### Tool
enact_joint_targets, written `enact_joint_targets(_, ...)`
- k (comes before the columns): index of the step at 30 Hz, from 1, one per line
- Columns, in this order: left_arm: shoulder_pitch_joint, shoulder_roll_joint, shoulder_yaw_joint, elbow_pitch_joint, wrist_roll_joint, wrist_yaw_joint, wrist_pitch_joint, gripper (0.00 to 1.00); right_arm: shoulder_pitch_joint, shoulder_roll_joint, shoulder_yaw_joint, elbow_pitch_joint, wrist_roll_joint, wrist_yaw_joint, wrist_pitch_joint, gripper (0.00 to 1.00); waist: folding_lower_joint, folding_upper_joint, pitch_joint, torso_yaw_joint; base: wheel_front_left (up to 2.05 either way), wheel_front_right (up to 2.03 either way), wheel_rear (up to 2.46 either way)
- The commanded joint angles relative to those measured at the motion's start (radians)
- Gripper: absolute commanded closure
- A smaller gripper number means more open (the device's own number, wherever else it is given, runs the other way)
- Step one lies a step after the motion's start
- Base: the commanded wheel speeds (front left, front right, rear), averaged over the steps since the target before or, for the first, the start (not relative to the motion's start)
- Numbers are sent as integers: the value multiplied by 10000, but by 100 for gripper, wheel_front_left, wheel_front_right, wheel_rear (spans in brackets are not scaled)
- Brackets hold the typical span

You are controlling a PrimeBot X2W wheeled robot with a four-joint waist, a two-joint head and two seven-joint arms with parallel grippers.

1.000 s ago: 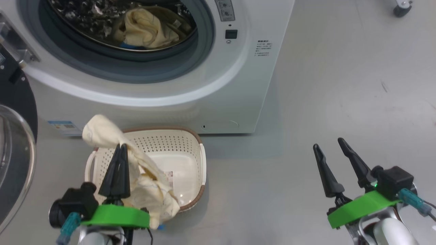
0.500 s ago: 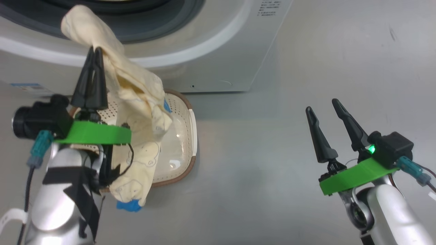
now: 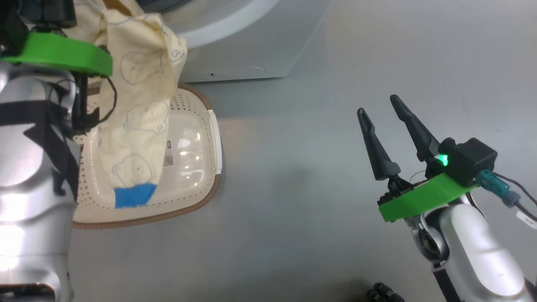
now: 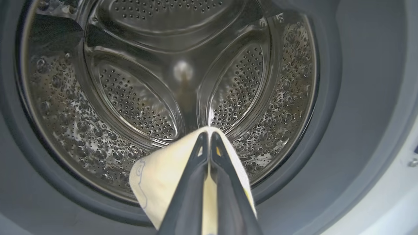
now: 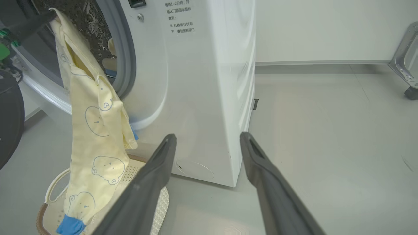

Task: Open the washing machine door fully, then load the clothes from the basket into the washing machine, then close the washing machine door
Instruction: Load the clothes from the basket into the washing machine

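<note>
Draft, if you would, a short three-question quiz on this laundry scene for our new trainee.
1. True or false: the left gripper has its jaws shut on the pale yellow garment.
2. Where does the garment's blue cuff hang? A. on the bare floor; B. above the basket; C. inside the drum.
3. How do the jaws of the right gripper stand, and what do they hold?
Key: 1 true; 2 B; 3 open, holding nothing.
</note>
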Motion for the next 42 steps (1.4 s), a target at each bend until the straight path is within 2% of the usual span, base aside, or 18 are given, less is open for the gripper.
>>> enact_joint_targets(1,-604,530,255,35,139,62,-32,100,-52,-27,268,-231,78,-27,-65,0,-1,0,161,-217,0,0,0)
enact_joint_targets(12,-3099,1118,226,2680,450,217,-137,100,18,-132,651,-59,208,-27,-65,0,-1,0,696,-924,0,0,0)
enact_joint_targets(21,-4697,1544,599,4312,293,654,-163,100,146,-254,981,-44,295,-27,-65,0,-1,0,1079,-1335,0,0,0)
enact_joint_targets(31,-5574,1853,762,4125,379,1060,-166,100,338,-291,1085,-78,384,-27,-65,0,-1,0,1393,-1592,0,0,0)
enact_joint_targets(42,-5686,1967,792,2372,736,1417,-167,100,446,-321,1204,-76,376,-27,-65,0,-1,0,1442,-1842,0,0,0)
